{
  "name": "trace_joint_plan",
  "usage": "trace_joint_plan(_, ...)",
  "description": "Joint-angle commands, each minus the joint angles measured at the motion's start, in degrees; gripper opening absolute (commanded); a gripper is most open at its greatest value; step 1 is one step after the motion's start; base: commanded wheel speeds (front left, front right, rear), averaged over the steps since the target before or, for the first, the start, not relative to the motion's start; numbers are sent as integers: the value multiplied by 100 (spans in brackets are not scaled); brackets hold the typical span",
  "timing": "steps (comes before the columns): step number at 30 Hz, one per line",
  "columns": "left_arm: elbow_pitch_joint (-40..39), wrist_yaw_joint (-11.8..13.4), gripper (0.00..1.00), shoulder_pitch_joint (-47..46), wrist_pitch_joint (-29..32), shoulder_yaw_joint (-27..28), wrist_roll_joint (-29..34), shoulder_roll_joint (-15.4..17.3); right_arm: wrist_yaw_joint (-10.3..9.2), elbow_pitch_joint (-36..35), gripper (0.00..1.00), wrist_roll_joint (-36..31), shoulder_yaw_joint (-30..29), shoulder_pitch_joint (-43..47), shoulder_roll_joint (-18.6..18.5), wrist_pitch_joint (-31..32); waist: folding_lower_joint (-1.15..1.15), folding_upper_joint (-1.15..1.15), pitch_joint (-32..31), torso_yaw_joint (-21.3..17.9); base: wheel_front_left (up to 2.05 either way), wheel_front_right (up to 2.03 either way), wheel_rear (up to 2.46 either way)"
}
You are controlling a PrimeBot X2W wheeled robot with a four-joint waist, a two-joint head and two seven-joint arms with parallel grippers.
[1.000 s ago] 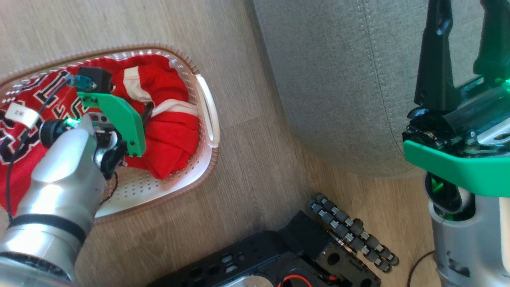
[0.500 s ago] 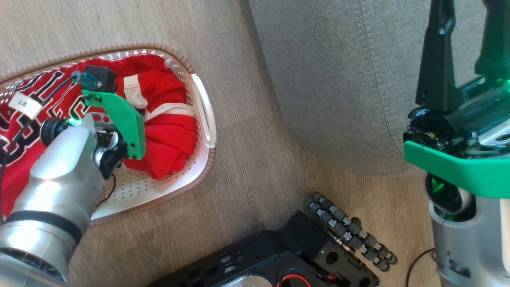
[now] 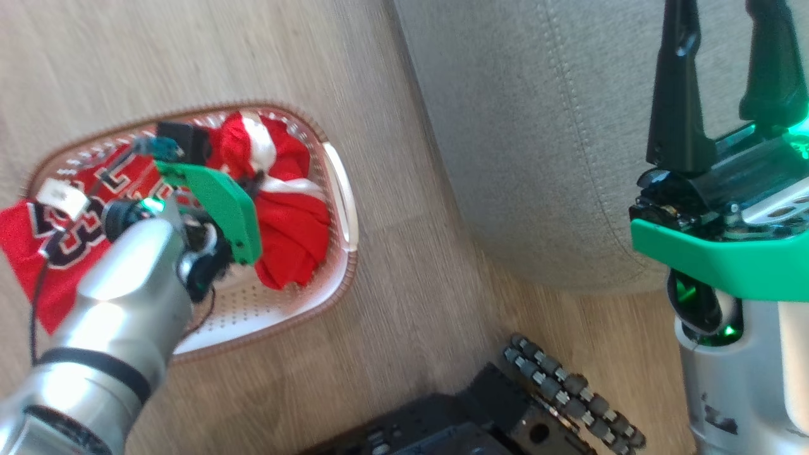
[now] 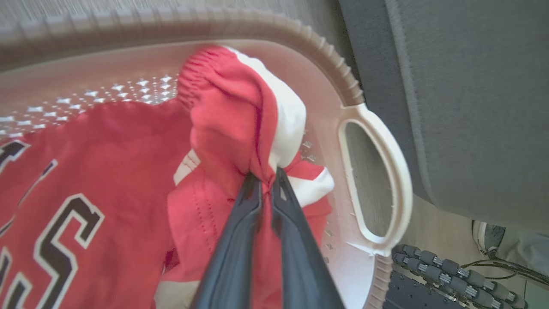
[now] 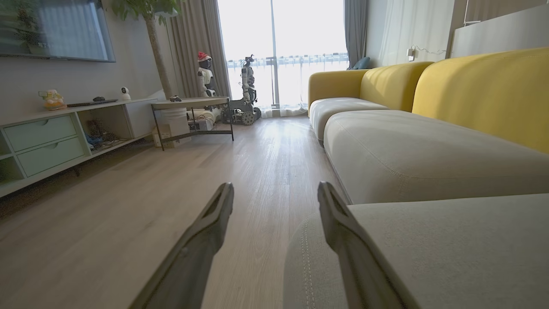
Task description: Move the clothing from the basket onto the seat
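Pinching a bunched fold of the red piece with white trim [image 4: 231, 116], the left tool [image 4: 266, 175] is squeezed down narrow, with cloth trapped right between the fingertips. So I'd say we're at the pick-up step for this one garment. The grip is on and the fabric is drawn up into a peak, but its lower half lies inside the basket [image 4: 388, 141], so nothing is on its way to the seat [image 3: 537, 126] yet.

The rest of the clothing is in the basket too. The jersey [image 4: 81, 201] with the black-and-white lettering is spread out just beside the pinched piece. In the head view it seems to drape over the rim on the side away from the seat. I can't pick out a plain white garment.

The right tool [image 5: 275, 188] is spread wide with nothing in it, hanging over the edge of the seat.

Next move, my guess: lift straight up until the trailing cloth clears the rim and handle, then swing across the strip of floor [image 3: 411, 316] to the cushion, which sits near the basket on the robot's right, and let go there. The pinch is small, so the piece could slip out. It may also drag the jersey along where the two touch.
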Motion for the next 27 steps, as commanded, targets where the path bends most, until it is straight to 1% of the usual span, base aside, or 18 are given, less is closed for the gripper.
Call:
trace_joint_plan(1, -186, -35, 0, 195, -162, -7, -88, 22, 42, -131, 100, -63, 45, 165, 33, -28, 0, 0, -423, 179, 0, 0, 0)
trace_joint_plan(10, -699, -35, 0, 702, -905, -388, -649, -75, 42, 270, 100, -334, 29, 497, 33, -28, 0, 0, -1641, 627, 0, 0, 0)
trace_joint_plan(18, -1286, -35, 0, 954, -1550, -699, -917, -8, 42, 518, 100, -317, -16, 838, -57, -28, 0, 0, -2538, 1080, 0, 0, 0)
trace_joint_plan(23, -1673, -35, 0, 1048, -1795, -722, -998, 56, 42, 683, 100, -284, -53, 1153, -133, -28, 0, 0, -3057, 1362, 0, 0, 0)
trace_joint_plan(27, -1978, -35, 0, 1084, -1888, -628, -915, 112, 42, 806, 100, -237, -58, 1403, -240, -28, 0, 0, -3473, 1560, 0, 0, 0)
